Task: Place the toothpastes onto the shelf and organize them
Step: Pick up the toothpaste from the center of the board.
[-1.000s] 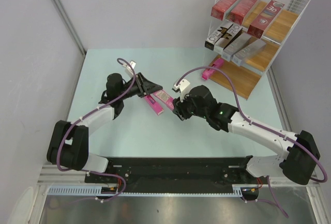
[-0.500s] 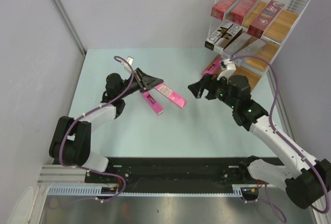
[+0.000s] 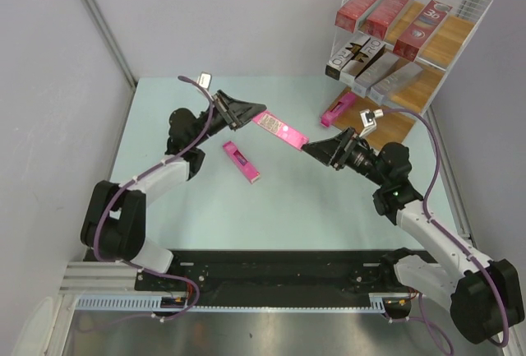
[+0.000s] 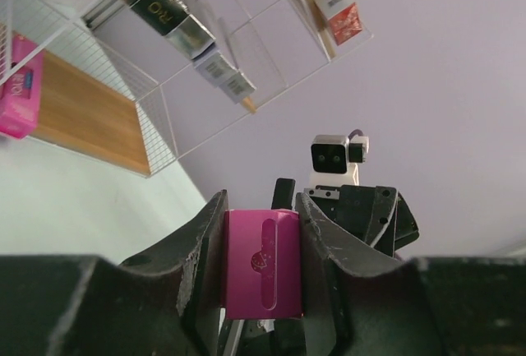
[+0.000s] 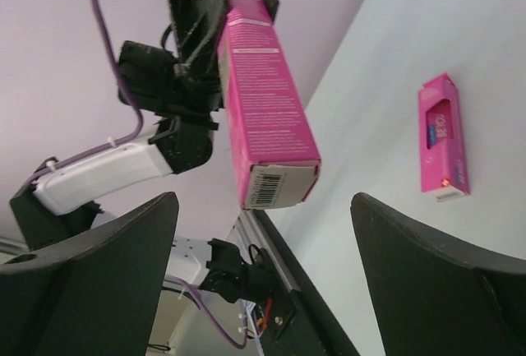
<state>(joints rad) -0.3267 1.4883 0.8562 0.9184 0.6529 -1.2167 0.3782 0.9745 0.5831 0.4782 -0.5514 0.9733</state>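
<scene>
Top external view: left pincer (image 3: 249, 116) is clamped on one end of a pink toothpaste carton (image 3: 279, 130), held up off the tabletop (image 3: 329, 208). Its free end is aimed at the right pincer (image 3: 317, 149), whose fingers stand apart just short of that end. Reads as a mid-air handover. Right wrist view shows the barcode end only about level with the spread fingertips, not between the pads. So the right arm should line up on the carton's long axis, slide well past the end flap, then close on the broad faces before the left lets go. Second pink carton (image 3: 242, 163) lies flat on the tabletop. Third pink carton (image 3: 338, 110) sits on the bottom board of the shelf (image 3: 386, 130), with red cartons (image 3: 386, 6) on top and silver cartons (image 3: 382, 72) in the middle, so this one likely goes beside the third
</scene>
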